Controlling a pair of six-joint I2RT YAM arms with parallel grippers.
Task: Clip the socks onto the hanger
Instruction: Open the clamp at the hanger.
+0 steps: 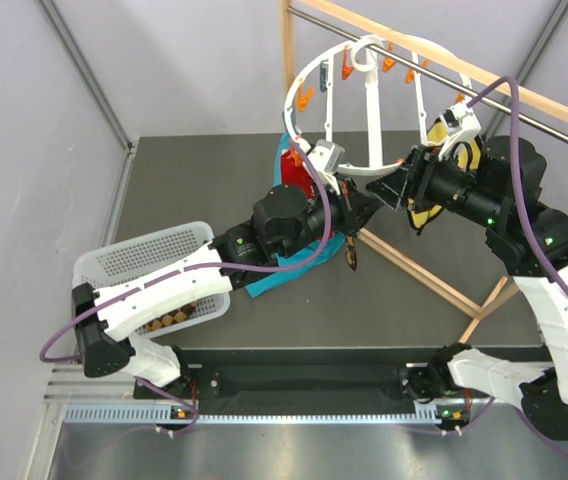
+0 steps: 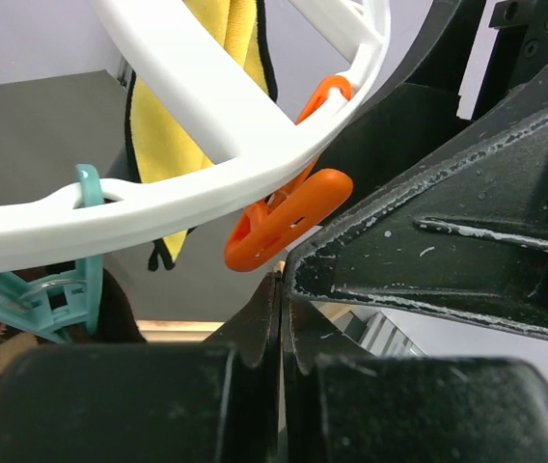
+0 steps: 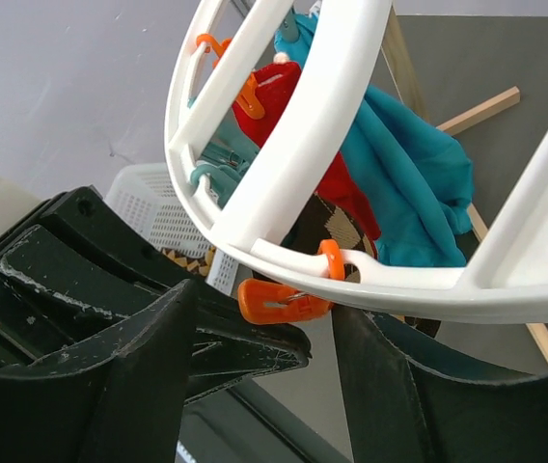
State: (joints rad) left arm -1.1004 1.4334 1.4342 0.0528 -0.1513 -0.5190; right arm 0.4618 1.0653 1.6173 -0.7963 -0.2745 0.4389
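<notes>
A red sock (image 1: pixel 289 165) hangs under the left rim of the white hanger (image 1: pixel 291 95), with a checkered sock (image 3: pixel 337 227) beside it. Just below the hanger's near rim, the left pincer (image 2: pixel 281 289) is pressed fully closed beside an orange clip (image 2: pixel 288 212); any catch is hidden. The right pincer (image 3: pixel 269 333) stands half open, that clip between its fingers, gripping nothing.

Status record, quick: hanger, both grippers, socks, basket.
hanger: hangs by its hook from the rail
left gripper: shut, tips just under an orange clip
right gripper: open, fingers either side of that clip
red sock: hanging below the rim
basket: checkered socks inside
</notes>
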